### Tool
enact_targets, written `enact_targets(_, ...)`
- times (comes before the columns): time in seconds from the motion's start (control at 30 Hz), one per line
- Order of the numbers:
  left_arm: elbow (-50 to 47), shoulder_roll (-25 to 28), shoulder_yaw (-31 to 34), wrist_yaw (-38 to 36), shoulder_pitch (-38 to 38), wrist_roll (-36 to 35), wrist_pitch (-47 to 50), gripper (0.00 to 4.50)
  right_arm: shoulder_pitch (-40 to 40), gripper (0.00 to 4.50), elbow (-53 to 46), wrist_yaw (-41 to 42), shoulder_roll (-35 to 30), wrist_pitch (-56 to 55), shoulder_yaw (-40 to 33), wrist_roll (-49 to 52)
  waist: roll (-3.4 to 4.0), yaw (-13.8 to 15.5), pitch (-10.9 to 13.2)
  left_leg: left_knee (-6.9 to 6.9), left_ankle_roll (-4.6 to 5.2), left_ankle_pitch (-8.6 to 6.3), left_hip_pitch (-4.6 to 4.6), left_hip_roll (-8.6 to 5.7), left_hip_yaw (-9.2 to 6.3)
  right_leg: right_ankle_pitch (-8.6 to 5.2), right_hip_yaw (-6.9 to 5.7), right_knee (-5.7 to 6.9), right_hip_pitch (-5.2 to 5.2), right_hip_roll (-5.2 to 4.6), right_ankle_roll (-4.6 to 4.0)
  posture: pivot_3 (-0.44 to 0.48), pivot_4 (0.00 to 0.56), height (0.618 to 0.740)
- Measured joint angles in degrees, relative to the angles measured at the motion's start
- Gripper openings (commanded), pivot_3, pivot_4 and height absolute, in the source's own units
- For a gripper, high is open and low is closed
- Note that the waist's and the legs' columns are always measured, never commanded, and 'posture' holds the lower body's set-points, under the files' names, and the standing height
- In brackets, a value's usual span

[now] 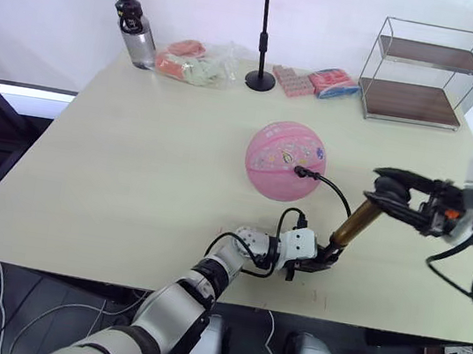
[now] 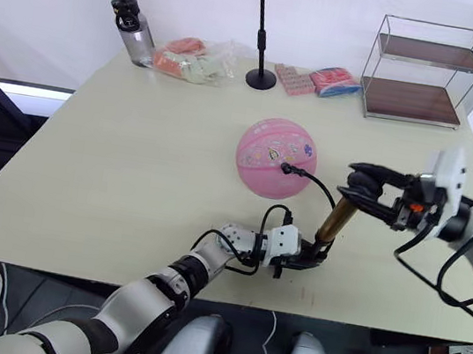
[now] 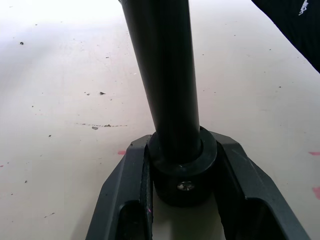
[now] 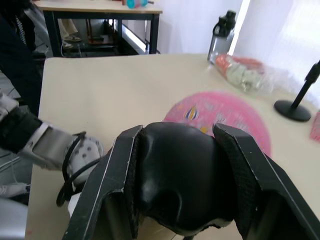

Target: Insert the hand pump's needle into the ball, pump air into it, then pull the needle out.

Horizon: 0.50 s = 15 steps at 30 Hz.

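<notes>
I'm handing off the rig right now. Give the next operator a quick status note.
Left gripper: jaws shut on the hand pump at its base cap, near the table's front edge.
Right gripper: jaws shut on the pump's T-handle.
The hose runs to the ball mid-table; the needle appears seated in the valve.
Done: insertion.
Left: pumping (amount done unknown), then pull the needle out.

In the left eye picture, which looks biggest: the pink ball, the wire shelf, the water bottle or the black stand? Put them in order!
1. The wire shelf looks biggest.
2. The pink ball.
3. The water bottle and the black stand: unsure. The stand looks taller but thin, and its top is cut off.
</notes>
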Motion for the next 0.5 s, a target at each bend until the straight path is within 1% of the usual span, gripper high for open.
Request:
enact_targets(0.07, 0.0, 0.0, 0.0, 0.0, 0.0, 0.0, 0.0, 1.1, -1.6, 1.65, 0.0, 0.0, -1.5, 2.2, -1.3, 1.9, 0.07, -0.1, 0.0, 0.01, 0.0, 0.0, 0.0, -0.01, 0.04, 0.02, 0.02, 0.02, 0.0, -0.03, 0.03, 0.0, 0.15, 0.74)
enact_targets(0.17, 0.0, 0.0, 0.1, 0.0, -0.1, 0.0, -0.1, 1.1, -6.6, 1.65, 0.0, -0.3, -4.6, 6.2, -3.9, 5.8, 0.09, -0.1, 0.1, 0.02, 0.0, 0.0, 0.0, -0.02, 0.01, 0.07, 0.0, 0.02, -0.01, -0.03, 0.12, 0.0, 0.15, 0.74)
enact_targets(0.23, 0.0, 0.0, 0.1, -0.1, -0.1, 0.0, -0.2, 1.1, -7.6, 1.65, -0.3, -0.4, -5.5, 8.2, -4.5, 6.8, -0.04, -0.1, 0.2, 0.02, 0.0, 0.0, -0.01, -0.01, -0.04, 0.07, -0.03, 0.03, -0.01, -0.02, 0.12, 0.0, 0.15, 0.74)
enact_targets(0.3, -0.1, -0.1, 0.1, -0.1, -0.2, 0.0, -0.3, 1.1, -8.6, 1.65, 0.1, -0.6, -6.0, 9.8, -4.4, 7.2, 0.12, -0.1, 0.3, 0.03, 0.0, 0.0, -0.06, -0.04, 0.04, 0.07, 0.02, 0.04, -0.02, -0.07, 0.12, 0.0, 0.15, 0.74)
enact_targets(0.5, -0.1, -0.2, 0.1, -0.3, -0.2, 0.0, -0.7, 1.1, -9.8, 1.65, 0.8, -0.7, -6.6, 12.2, -4.5, 7.9, 0.14, -0.1, 0.4, 0.03, 0.0, 0.0, -0.09, -0.13, 0.07, 0.13, 0.03, 0.04, -0.03, -0.15, 0.21, 0.0, 0.15, 0.74)
